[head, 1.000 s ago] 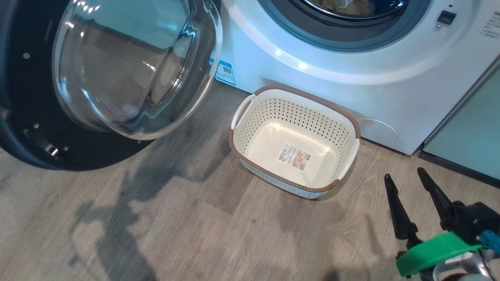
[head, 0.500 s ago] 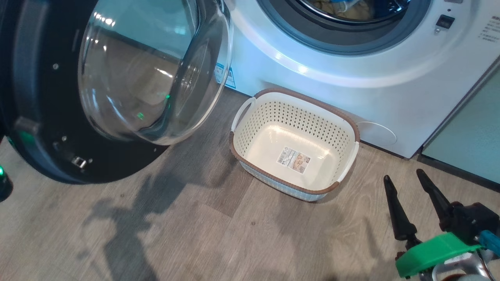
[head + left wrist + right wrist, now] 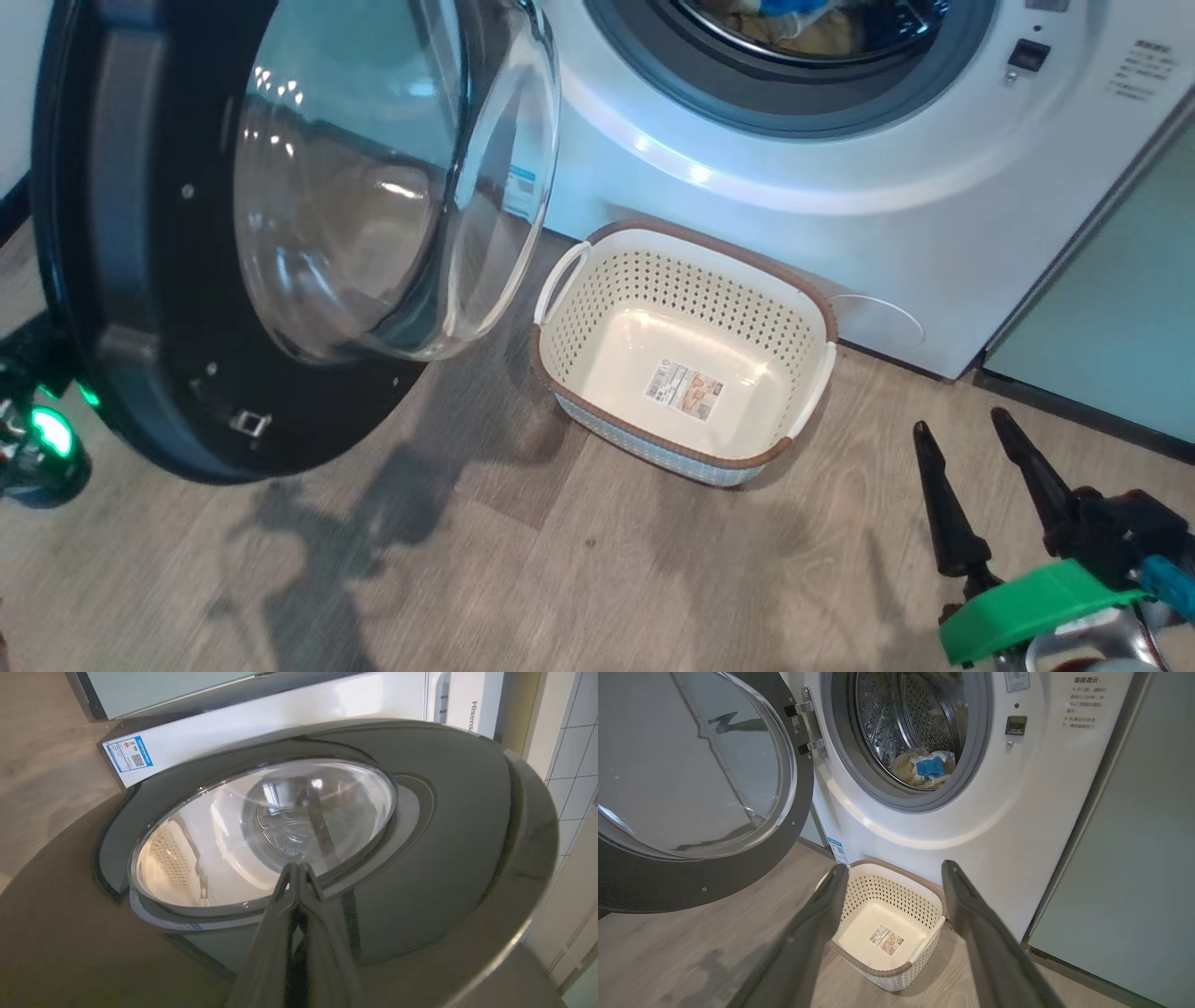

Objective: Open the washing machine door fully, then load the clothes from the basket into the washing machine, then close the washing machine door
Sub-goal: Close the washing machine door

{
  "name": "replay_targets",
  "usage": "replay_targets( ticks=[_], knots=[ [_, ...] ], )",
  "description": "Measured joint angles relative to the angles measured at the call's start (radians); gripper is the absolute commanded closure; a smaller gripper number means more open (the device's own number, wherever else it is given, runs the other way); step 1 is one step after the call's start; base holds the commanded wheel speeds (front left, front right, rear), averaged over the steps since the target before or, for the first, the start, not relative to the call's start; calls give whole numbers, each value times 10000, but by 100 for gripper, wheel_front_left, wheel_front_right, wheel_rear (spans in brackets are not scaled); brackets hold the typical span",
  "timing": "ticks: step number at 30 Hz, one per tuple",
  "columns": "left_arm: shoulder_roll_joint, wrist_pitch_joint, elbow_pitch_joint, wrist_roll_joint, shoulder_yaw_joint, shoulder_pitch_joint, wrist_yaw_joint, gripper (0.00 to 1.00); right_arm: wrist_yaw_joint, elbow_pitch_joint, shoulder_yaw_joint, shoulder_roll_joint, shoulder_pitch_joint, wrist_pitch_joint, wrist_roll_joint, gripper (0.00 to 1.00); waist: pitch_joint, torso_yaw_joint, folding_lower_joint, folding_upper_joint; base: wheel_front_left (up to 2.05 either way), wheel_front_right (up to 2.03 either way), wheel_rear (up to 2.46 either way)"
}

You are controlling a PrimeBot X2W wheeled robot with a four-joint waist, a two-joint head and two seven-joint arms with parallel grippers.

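Observation:
The washing machine door [image 3: 140, 280] stands partly swung out at the left, its glass dome facing the washing machine [image 3: 840, 205]. In the left wrist view my left gripper [image 3: 296, 865] is shut, its tips against the door's glossy outer face [image 3: 444, 835]. My left arm's green light [image 3: 42, 434] shows behind the door. The clothes [image 3: 924, 767], cream with a blue patch, lie in the steel drum and show at the head view's top [image 3: 794, 19]. The basket [image 3: 672, 448] sits empty on the floor before the washer. My right gripper [image 3: 960, 422] hangs open at the lower right, holding nothing, with the basket [image 3: 878, 963] between its fingers in its wrist view.
A pale green cabinet [image 3: 1120, 308] adjoins the washer on the right. Grey wood floor [image 3: 560, 579] stretches in front of the basket. A tiled wall [image 3: 579, 742] stands beyond the door's edge in the left wrist view.
The door has swung further round toward the washer opening, and its black rim now shows more edge-on. My left arm's green light has come into view behind it. The right gripper stays put.

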Motion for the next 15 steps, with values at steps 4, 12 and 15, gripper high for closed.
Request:
replay_targets(
  ticks=[4,12,15],
  knots=[
    [-161,150,-439,-13,-38,286,90,100,0,136,0,58,-3,-132,4,0,-104,-121,0,0,0,0,0],
    [-491,353,-1315,-226,-104,826,288,100,0,483,52,251,-5,-477,104,0,-350,-541,0,0,0,0,0],
    [-573,420,-1501,-353,-79,951,351,100,0,583,79,311,-5,-617,104,0,-431,-785,0,0,0,0,0]
  ],
)
